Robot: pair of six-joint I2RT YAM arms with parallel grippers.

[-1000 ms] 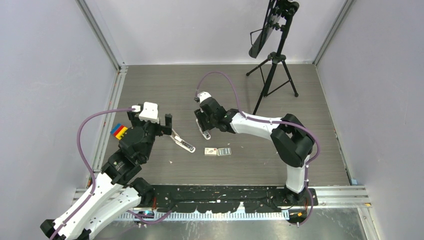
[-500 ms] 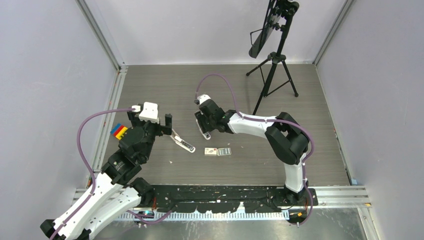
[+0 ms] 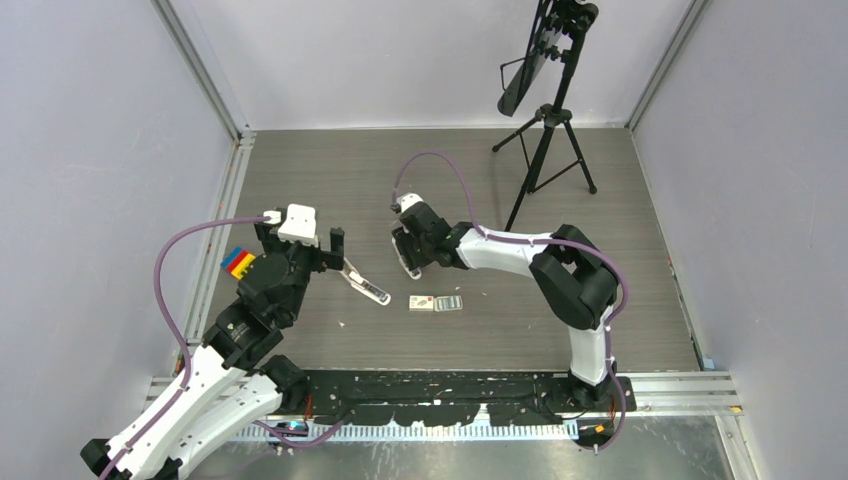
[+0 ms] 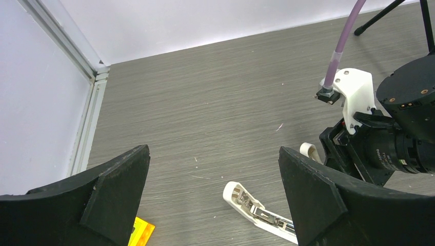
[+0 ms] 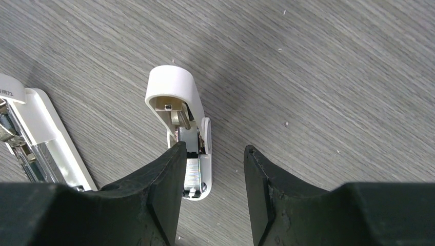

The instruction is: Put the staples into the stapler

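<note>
Right claw (image 5: 213, 151) half spread astride the short stapler (image 5: 172, 87), a finger hiding part of its left edge; left claw (image 4: 214, 151) spread wide, stapler (image 4: 256, 210) partly cut off

The surface (image 3: 480, 180) is finished in matt grey wood-grain laminate. The stapler (image 4: 259, 212) is made of smooth, faintly glossy white plastic, with a bright metal channel inside. The shorter stapler (image 5: 174, 89) is moulded in like white plastic. The fingers (image 5: 164, 189) of the right claw (image 5: 213, 154) are formed of matt black, faintly rough plastic.
</note>
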